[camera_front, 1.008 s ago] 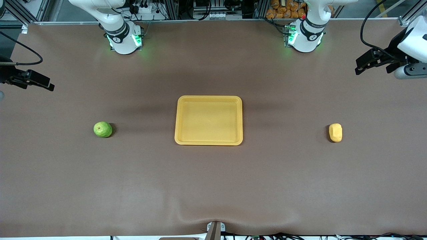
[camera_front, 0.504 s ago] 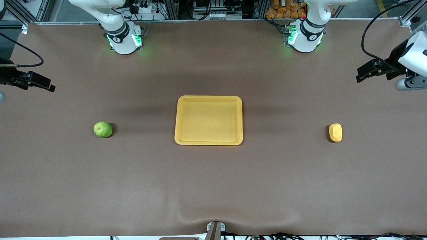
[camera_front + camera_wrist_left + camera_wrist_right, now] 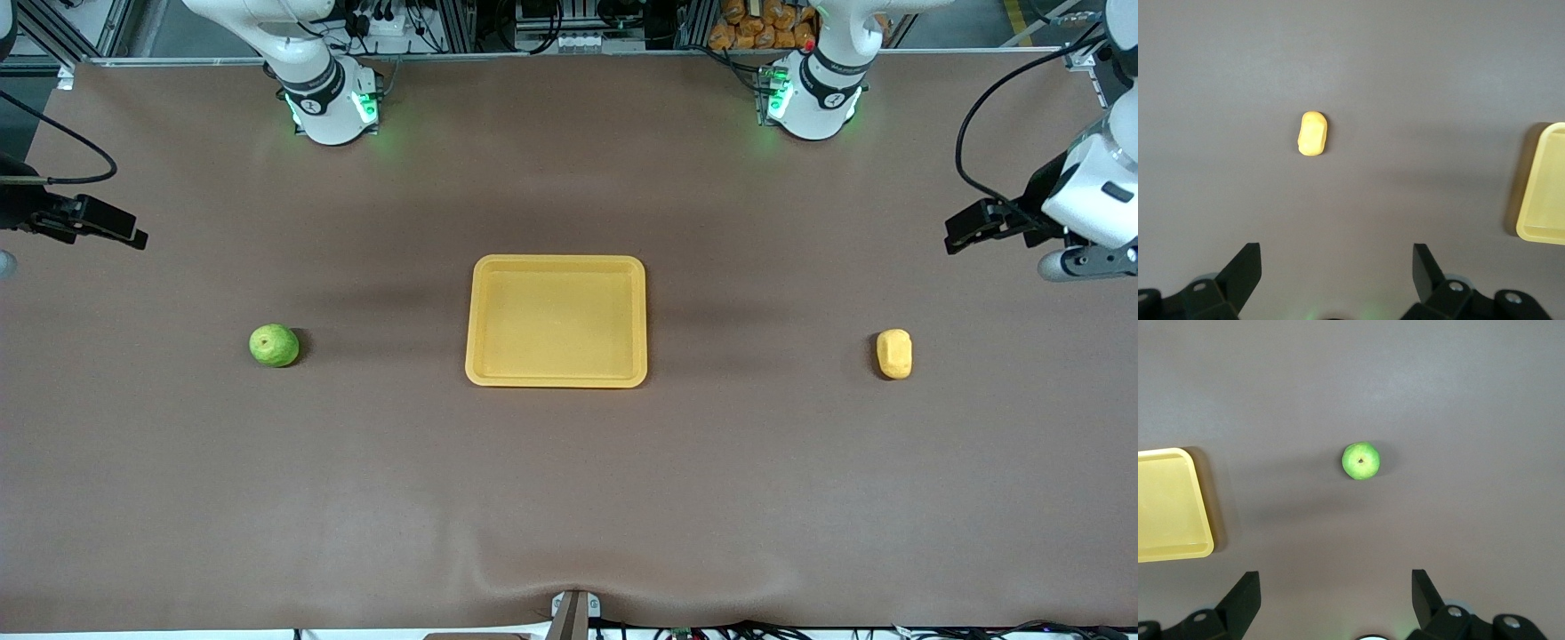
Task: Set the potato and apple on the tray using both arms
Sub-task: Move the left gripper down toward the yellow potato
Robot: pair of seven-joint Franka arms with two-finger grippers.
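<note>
The yellow tray (image 3: 556, 378) lies empty at the table's middle. The green apple (image 3: 274, 345) rests on the table toward the right arm's end, level with the tray. The yellow-orange potato (image 3: 894, 354) rests toward the left arm's end. My left gripper (image 3: 965, 229) hangs open and empty in the air over the table's end, above bare table short of the potato (image 3: 1313, 133). My right gripper (image 3: 120, 229) hangs open and empty over the other end, apart from the apple (image 3: 1361, 461). Each wrist view shows a tray edge (image 3: 1541, 187) (image 3: 1171, 550).
The brown table cover (image 3: 569, 498) is bare around the three things. The arms' green-lit bases (image 3: 333, 107) stand along the table's edge farthest from the front camera. A small mount (image 3: 573, 613) sits at the near edge.
My left gripper has come down and drifted toward the potato. My right gripper has barely moved. Apple, potato and tray have not moved.
</note>
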